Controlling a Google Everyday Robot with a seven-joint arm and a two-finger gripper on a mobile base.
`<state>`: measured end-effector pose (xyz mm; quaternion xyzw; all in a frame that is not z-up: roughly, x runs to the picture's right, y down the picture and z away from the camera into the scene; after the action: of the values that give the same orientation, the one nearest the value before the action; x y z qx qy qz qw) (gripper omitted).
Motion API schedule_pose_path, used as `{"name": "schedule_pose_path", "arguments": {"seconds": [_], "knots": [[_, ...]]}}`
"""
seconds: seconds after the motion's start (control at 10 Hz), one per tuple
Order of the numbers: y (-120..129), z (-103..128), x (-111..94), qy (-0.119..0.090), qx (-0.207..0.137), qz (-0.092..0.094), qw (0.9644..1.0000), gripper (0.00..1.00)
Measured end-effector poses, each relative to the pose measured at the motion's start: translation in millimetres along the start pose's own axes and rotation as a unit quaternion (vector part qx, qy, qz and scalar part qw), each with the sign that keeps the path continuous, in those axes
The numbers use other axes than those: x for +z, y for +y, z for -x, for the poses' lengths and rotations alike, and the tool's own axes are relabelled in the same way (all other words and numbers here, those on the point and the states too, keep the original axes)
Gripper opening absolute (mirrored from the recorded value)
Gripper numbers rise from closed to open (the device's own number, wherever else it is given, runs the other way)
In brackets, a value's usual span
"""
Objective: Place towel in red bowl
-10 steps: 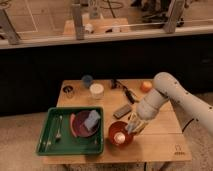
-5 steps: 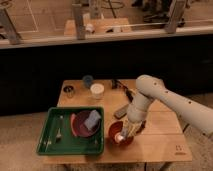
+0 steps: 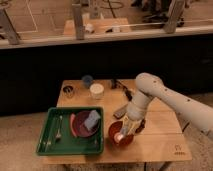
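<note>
Though still parked over the red bowl at 5 o'clock on the worktop, now reaches it with a differently folded arm. Has drawn the elbow in toward 9 o'clock over the last second, and stands steeper above the bowl. Keeps the pincer well above the rim. Leaves the bowl where it stood, just beside the green tray on its 3 o'clock side.

Shows a small pale patch inside the bowl, right under the pincer: most likely the towel, already within the rim. Points, as a judgement, to a task near its end, with only letting go and lifting clear left to do, if not done already.

Cannot tell whether the shut pincer is empty or clamped on the cloth, lost as it is below the wrist and against the pale patch. Cannot tell either whether the towel rests on the bowl's floor or hangs just above it. Covers the bowl's 12 o'clock rim with the wrist. Runs the arm off the frame at 3 o'clock, so gives nothing of the base. Partly masks a dark grey block at 12 o'clock from the bowl.

Holds, in the tray, a maroon dish with a blue pad on it, plus dim cutlery hard to identify. Lines up, along the worktop's 12 o'clock edge, a pale cup, a darker cup and a small dark pot.
</note>
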<state>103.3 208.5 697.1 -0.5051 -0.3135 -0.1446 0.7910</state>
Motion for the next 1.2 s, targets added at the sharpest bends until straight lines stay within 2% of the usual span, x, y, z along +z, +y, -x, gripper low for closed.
{"name": "schedule_pose_path", "arguments": {"seconds": [0.3, 0.6, 0.7, 1.1, 1.2], "knots": [[-16, -5, 25, 0.024, -0.001, 0.027, 0.9993, 0.0], [-16, -7, 27, 0.026, 0.001, 0.031, 0.9992, 0.0], [-17, -6, 28, 0.026, 0.0, 0.031, 0.9992, 0.04], [-17, -6, 28, 0.026, -0.001, 0.032, 0.9991, 0.41], [-17, -6, 28, 0.026, 0.0, 0.032, 0.9992, 0.53]]}}
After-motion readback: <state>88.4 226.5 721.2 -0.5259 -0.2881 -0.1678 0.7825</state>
